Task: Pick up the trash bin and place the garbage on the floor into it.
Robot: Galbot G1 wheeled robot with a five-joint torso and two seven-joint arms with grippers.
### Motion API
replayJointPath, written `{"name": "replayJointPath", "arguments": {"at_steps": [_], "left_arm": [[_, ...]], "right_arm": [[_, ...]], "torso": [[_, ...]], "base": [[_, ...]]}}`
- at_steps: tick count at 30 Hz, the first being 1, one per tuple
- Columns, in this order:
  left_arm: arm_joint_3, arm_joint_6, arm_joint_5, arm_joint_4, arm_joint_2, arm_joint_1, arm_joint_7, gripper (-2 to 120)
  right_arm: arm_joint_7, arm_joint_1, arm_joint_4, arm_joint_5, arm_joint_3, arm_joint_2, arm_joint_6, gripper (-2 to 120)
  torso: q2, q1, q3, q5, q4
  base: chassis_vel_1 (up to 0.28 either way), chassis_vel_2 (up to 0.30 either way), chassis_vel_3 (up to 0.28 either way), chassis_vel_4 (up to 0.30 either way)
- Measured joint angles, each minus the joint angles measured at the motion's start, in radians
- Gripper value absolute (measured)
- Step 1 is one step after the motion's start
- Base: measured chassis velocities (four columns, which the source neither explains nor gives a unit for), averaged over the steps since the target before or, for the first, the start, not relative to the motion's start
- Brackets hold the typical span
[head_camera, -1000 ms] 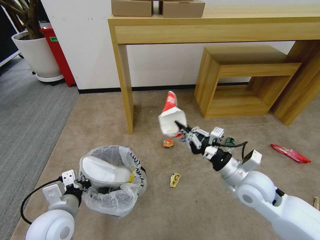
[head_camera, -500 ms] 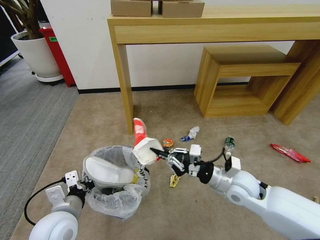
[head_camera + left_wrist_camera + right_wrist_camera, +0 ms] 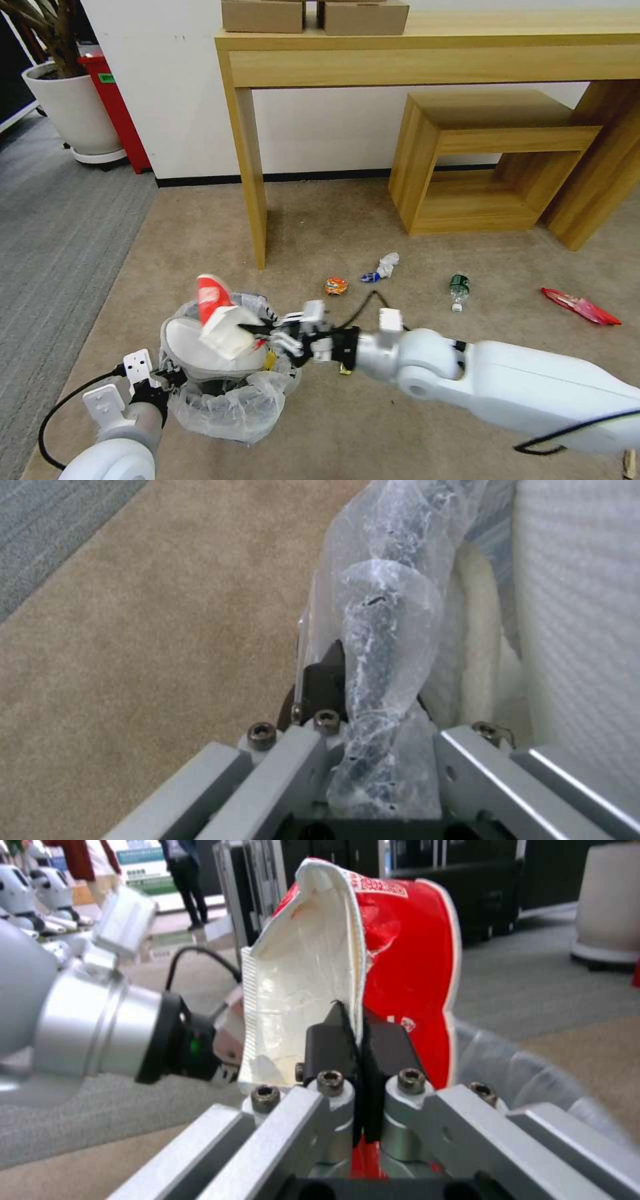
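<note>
The trash bin [image 3: 227,393] is being held at its rim by the left gripper [image 3: 163,380], just off the carpet's edge where the beige floor [image 3: 400,440] meets the grey ribbed carpet [image 3: 53,233]. In the left wrist view the fingers [image 3: 320,685] are being kept narrow, pinched on the bin's rim and its crinkly bag [image 3: 383,680]. A white slipper [image 3: 200,343] is lying inside the bin, across its mouth.

A red-and-white carton [image 3: 223,320] is being gripped by the right gripper [image 3: 257,330] directly above the bin's opening, over the slipper. In the right wrist view its dark fingers [image 3: 333,1040] are being pressed together on the carton's [image 3: 347,970] torn white wall, with the red printed side against the right-hand one.

Beyond the bin, toward the wooden bench [image 3: 427,53], more garbage is lying on the floor: an orange wrapper [image 3: 336,286], a crumpled white tissue [image 3: 388,264] with a small blue scrap [image 3: 369,277] touching it, a green-label bottle [image 3: 458,288], and well off from the bin a red wrapper [image 3: 580,307]. A yellow wrapper [image 3: 269,360] is being partly hidden at the bin's rim, beneath the right gripper. Two cardboard boxes [image 3: 313,16] are resting on the bench.
</note>
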Motion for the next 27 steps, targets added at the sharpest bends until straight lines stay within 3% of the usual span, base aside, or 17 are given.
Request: {"name": "replayJointPath", "arguments": {"at_steps": [27], "left_arm": [[0.006, -0.005, 0.003, 0.002, -0.010, 0.000, 0.004, 1]], "right_arm": [[0.226, 0.027, -0.050, -0.059, -0.101, 0.074, -0.122, 0]], "torso": [[0.000, 0.000, 0.000, 0.0000, -0.0003]], "base": [[0.000, 0.000, 0.000, 0.000]]}}
